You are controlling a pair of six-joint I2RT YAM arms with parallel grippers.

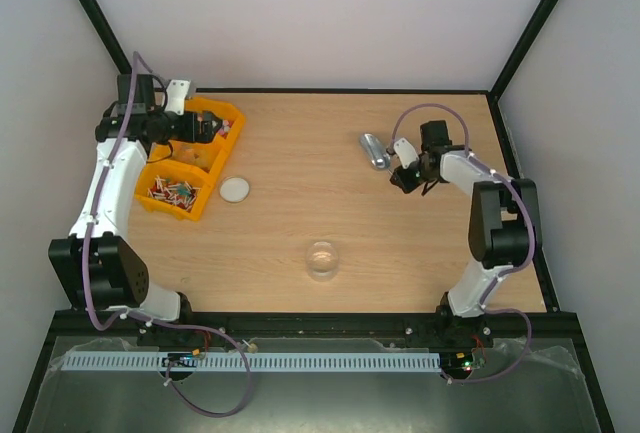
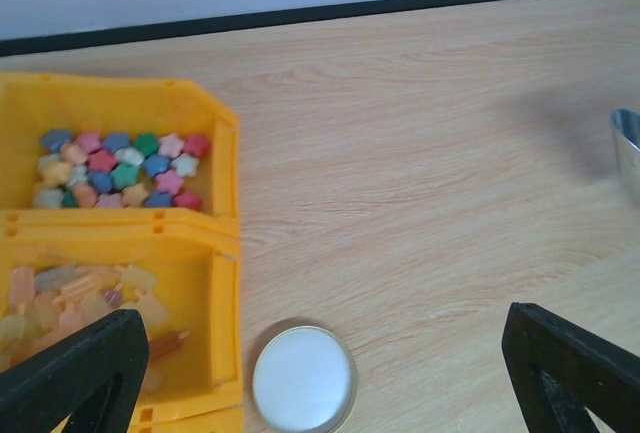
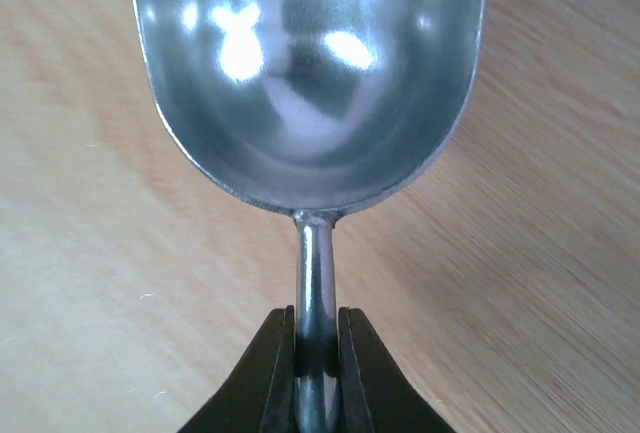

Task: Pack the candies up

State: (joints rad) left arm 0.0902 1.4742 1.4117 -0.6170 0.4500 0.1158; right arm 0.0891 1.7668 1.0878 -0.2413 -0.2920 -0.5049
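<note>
The candies (image 2: 120, 168) are small star-like sweets in pink, blue, green and red, heaped in the far compartment of a yellow bin (image 2: 225, 168). My left gripper (image 2: 322, 338) is open and empty, hanging above the table beside the bin; in the top view it (image 1: 207, 129) hovers over the bin (image 1: 232, 125) and hides the candies. My right gripper (image 3: 317, 345) is shut on the handle of an empty metal scoop (image 3: 310, 73), held at the far right of the table (image 1: 374, 150). A clear glass jar (image 1: 322, 259) stands open near the front middle.
The jar's round lid (image 2: 302, 378) lies flat on the table just right of the bins (image 1: 236, 189). A nearer compartment holds pale sweets (image 2: 75, 298). Another yellow bin (image 1: 205, 196) holds thin red-and-white sticks (image 1: 172, 191). Walls close in the table's left, back and right.
</note>
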